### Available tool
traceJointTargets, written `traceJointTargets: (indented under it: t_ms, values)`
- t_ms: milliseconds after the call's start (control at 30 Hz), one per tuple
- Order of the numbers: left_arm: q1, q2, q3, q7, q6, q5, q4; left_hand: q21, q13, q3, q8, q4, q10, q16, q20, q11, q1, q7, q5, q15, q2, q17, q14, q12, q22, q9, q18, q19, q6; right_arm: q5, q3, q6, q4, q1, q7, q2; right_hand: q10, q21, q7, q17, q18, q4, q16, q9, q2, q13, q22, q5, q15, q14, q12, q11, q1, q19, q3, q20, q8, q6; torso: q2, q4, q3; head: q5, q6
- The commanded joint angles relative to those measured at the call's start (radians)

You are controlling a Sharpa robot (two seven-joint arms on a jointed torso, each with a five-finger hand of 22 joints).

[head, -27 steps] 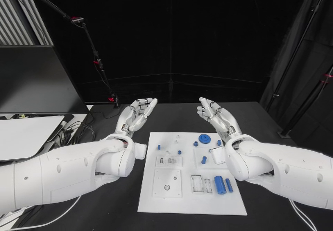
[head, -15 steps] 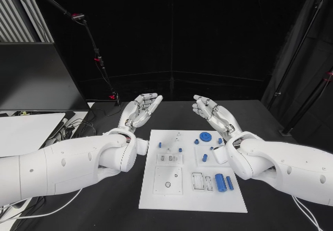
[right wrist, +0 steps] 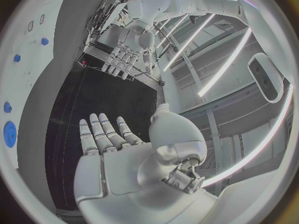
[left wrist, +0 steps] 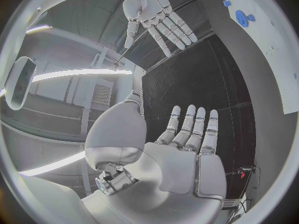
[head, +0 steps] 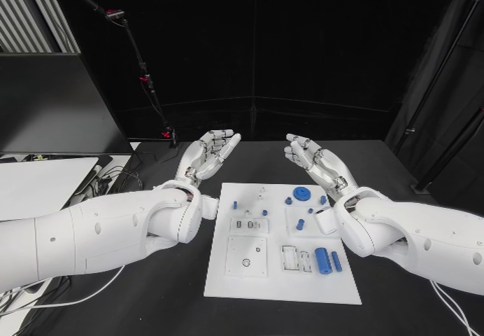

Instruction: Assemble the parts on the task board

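A black bench [head: 182,308] carries everything, its dark top reaching back to a black curtain [head: 303,49] that closes off the far side from ten to two o'clock. At about eleven o'clock a thin black stand [head: 141,70] leans upward, with small red lights along it. At nine o'clock sits a large dark monitor [head: 50,105], and just below it, toward eight o'clock, lies a pale flat panel [head: 40,185]. Black cables [head: 113,180] trail between that panel and the bench. A white cable [head: 70,301] loops at seven o'clock.
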Motion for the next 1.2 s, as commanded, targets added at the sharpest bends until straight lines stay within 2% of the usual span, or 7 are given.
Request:
traceJointTargets:
  t_ms: [33,333,500,667,800,1000,1200]
  values:
    - [0.002,0.002,0.001,0.361,0.019,-0.011,-0.004,0.006,0.001,0.003,0.006,0.003,0.012,0.005,0.005,0.000,0.000,0.158,0.001,0.008,0.013,0.001,0.001,0.008,0.003,0.001,0.019,0.006,0.011,-0.011,0.001,0.014,0.003,0.002,0.004,-0.004,0.005,0.005,0.176,0.001,0.015,-0.001,0.006,0.000,0.000,0.002,0.001,0.002,0.007,0.003,0.008,0.005,0.011,0.001,-0.002,0.007,0.006,0.008,0.010,-0.0010,0.0030,0.001,-0.002]
    - [0.002,0.005,0.001,0.351,0.029,-0.011,-0.014,0.021,0.001,0.003,0.010,0.002,0.028,0.008,0.017,0.001,0.006,0.158,0.000,0.016,0.024,0.001,0.014,0.012,0.010,0.000,0.024,0.022,0.025,-0.022,0.001,0.038,0.004,0.002,-0.019,-0.021,0.053,0.005,0.175,0.005,0.013,0.000,0.049,-0.004,0.003,0.012,0.000,0.002,0.008,0.035,0.070,0.006,0.023,-0.009,-0.001,0.007,0.009,0.008,0.037,-0.0040,0.0070,0.003,-0.008]
    - [0.002,-0.003,0.001,0.343,0.029,-0.011,-0.007,0.023,0.000,0.003,0.011,0.001,0.038,0.007,0.022,0.000,0.018,0.157,0.003,0.016,0.030,0.000,0.020,0.014,0.010,0.000,0.028,0.022,0.036,-0.039,0.002,0.044,0.010,0.003,-0.033,-0.037,0.070,0.012,0.173,0.006,0.015,0.000,0.065,-0.005,0.002,0.014,0.004,0.002,0.007,0.051,0.088,0.008,0.028,0.008,-0.002,0.007,0.011,0.007,0.057,-0.0062,0.0060,0.005,-0.013]
    - [0.002,-0.007,0.001,0.336,0.033,-0.011,-0.001,0.020,0.000,0.002,0.010,0.002,0.040,0.004,0.023,0.000,0.021,0.158,0.005,0.015,0.031,-0.001,0.016,0.012,0.008,-0.001,0.029,0.017,0.037,-0.048,0.002,0.054,0.021,0.004,-0.046,-0.062,0.081,0.045,0.166,0.009,0.021,-0.002,0.117,-0.009,-0.001,0.011,0.022,0.004,0.003,0.104,0.102,0.012,0.050,0.080,0.005,0.005,0.016,0.003,0.075,-0.0015,0.0092,0.001,-0.013]
    - [0.002,-0.008,0.001,0.333,0.039,-0.011,0.001,0.015,-0.002,-0.004,0.004,0.003,0.034,-0.005,0.024,0.001,0.021,0.158,-0.001,0.014,0.026,-0.001,-0.002,0.005,0.003,-0.003,0.032,0.006,0.035,-0.058,0.003,0.060,0.029,0.006,-0.055,-0.084,0.090,0.056,0.164,0.007,0.020,0.000,0.132,-0.011,-0.004,0.009,0.027,0.004,0.000,0.134,0.115,0.012,0.057,0.100,0.010,0.004,0.022,0.001,0.091,0.0005,0.0110,0.007,-0.017]
    - [0.002,0.001,0.001,0.333,0.047,-0.011,-0.004,0.017,-0.002,-0.005,0.002,0.003,0.032,-0.006,0.024,0.001,0.020,0.158,-0.003,0.012,0.027,-0.001,-0.003,0.003,0.004,-0.003,0.033,0.007,0.033,-0.071,0.003,0.064,0.038,0.011,-0.067,-0.105,0.090,0.057,0.165,0.006,0.020,0.001,0.134,-0.012,-0.004,0.008,0.027,0.004,0.000,0.140,0.116,0.011,0.057,0.101,0.011,0.003,0.025,0.001,0.112,0.0024,0.0119,0.016,-0.021]
    - [0.002,0.012,0.001,0.334,0.042,-0.011,-0.007,0.019,-0.002,-0.005,0.000,0.003,0.030,-0.005,0.025,0.001,0.018,0.158,-0.004,0.013,0.034,0.000,-0.003,0.000,0.005,-0.003,0.035,0.007,0.032,-0.075,0.003,0.066,0.044,0.014,-0.073,-0.115,0.090,0.054,0.167,0.006,0.020,0.001,0.133,-0.012,-0.004,0.008,0.025,0.004,0.000,0.140,0.115,0.011,0.057,0.092,0.011,0.003,0.028,0.001,0.128,0.0063,0.0125,0.014,-0.025]
